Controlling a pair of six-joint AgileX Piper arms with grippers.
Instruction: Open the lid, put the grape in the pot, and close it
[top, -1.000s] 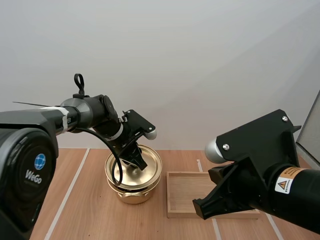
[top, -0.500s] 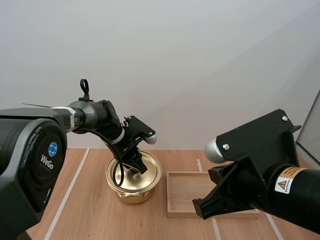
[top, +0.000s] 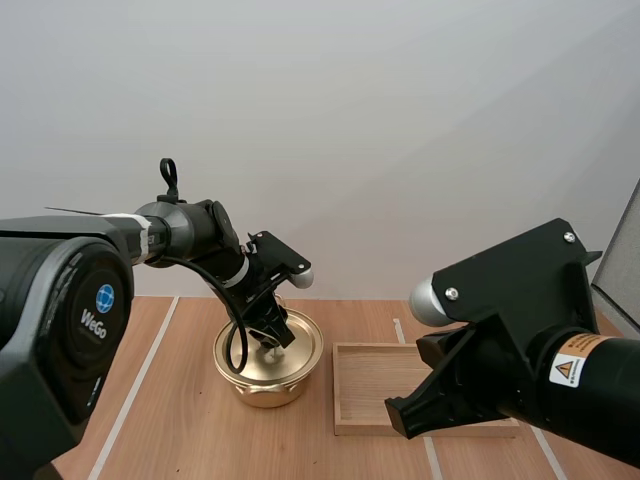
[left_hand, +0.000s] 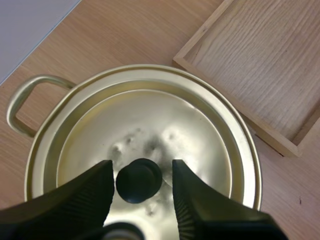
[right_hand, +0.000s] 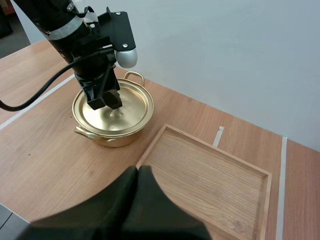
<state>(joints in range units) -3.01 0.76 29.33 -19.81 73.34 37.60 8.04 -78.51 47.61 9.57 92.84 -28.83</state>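
A gold pot stands on the wooden table with its gold lid seated flat on the rim. In the left wrist view the lid fills the pot's mouth and its black knob sits between the fingers of my left gripper, with a thin gap on each side. That gripper is open around the knob. My right gripper hangs shut over the table's near side, in front of the tray and well clear of the pot.
A shallow wooden tray lies just right of the pot, and it holds nothing. One loop handle of the pot sticks out on the side away from the tray. White lines cross the tabletop.
The lid, held tilted above the pot a second ago, has come down flat onto the rim. My left gripper sank with it and its fingers have parted from the knob. The right arm is unmoved.
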